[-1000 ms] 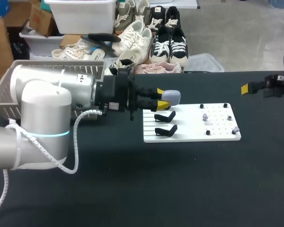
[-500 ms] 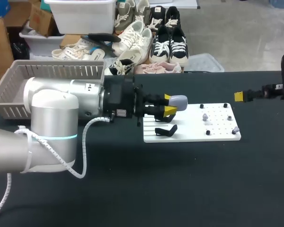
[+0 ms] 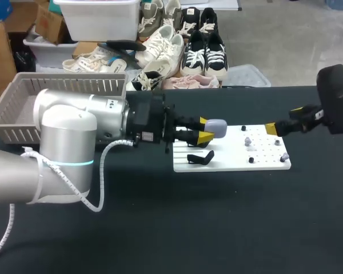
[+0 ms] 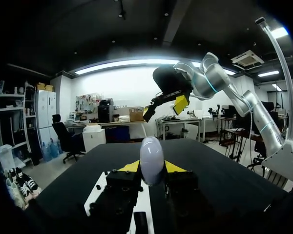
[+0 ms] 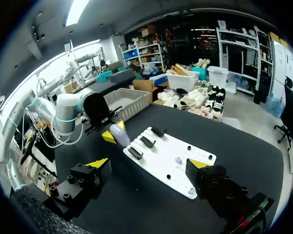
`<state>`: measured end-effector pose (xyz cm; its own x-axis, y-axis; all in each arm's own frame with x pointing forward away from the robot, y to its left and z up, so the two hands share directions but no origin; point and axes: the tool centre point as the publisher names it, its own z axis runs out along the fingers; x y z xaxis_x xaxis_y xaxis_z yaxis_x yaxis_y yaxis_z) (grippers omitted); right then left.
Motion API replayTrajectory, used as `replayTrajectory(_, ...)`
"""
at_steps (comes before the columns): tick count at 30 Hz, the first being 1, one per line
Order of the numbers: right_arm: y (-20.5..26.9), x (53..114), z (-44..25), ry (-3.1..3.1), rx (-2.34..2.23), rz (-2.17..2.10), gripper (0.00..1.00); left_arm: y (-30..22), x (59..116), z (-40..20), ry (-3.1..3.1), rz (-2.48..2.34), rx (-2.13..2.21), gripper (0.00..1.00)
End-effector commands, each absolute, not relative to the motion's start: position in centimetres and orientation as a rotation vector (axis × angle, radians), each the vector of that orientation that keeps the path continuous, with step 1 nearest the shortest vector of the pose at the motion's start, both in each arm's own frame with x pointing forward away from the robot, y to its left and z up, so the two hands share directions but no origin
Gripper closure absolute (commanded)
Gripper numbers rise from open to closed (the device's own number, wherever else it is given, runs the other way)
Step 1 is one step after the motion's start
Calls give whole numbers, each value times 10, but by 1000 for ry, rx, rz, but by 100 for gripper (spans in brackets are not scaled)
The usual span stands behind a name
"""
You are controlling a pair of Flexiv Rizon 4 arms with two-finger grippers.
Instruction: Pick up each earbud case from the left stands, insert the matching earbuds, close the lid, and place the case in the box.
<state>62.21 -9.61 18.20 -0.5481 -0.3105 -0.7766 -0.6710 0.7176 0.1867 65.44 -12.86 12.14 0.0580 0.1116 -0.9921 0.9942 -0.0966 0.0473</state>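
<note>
1. Where the left arm fills the head view's left half, its left gripper sits at frame centre, over the left edge of the white board.
2. The basket stands at upper left, behind that arm.
3. The right gripper hangs at centre right, fingers spread and holding nothing, well apart from the left one.
4. The left gripper is clamped on the earbud case. The case projects past the yellow tips toward frame right, its long axis in line with the fingers.
5. The earbuds lie on the board's right part, between the two grippers. By judgement the right arm is nearer and better placed to fetch them.
</note>
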Motion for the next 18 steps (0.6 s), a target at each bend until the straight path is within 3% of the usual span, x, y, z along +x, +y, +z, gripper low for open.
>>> replayTrajectory(1,-80,622,183,2176,-743,536,0,-128,654,119,1204,-1192,1386,100)
replayTrajectory(18,-46,614,171,2237,-813,505,0,-129,654,113,1174,-1230,1415,100)
